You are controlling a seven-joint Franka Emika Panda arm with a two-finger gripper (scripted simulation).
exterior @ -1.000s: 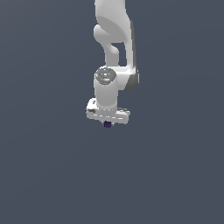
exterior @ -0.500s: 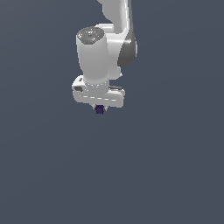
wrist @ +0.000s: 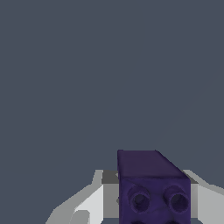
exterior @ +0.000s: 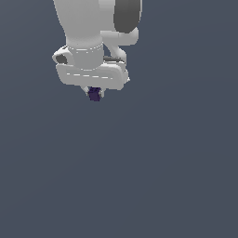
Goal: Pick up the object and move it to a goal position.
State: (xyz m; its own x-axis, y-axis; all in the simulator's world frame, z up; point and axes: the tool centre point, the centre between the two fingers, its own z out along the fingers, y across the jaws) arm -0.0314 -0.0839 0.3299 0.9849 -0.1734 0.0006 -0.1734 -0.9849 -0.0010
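Note:
The object (exterior: 95,94) is a tiny dark purple blocky lump that sticks out just below my white gripper (exterior: 95,92) in the exterior view. My gripper is shut on it and holds it in the air, high in the upper part of that view. In the wrist view the object (wrist: 153,188) fills the space between my two white fingers (wrist: 87,205) and shows round sockets on its near face. The fingertips are mostly hidden behind the hand in the exterior view.
The white arm (exterior: 88,28) with a dark grey joint cap (exterior: 126,14) comes down from the top of the exterior view. A plain dark grey background lies all around and below.
The arm has moved toward the camera and toward the exterior view's left, looking much larger now. The purple object has stayed in the gripper throughout.

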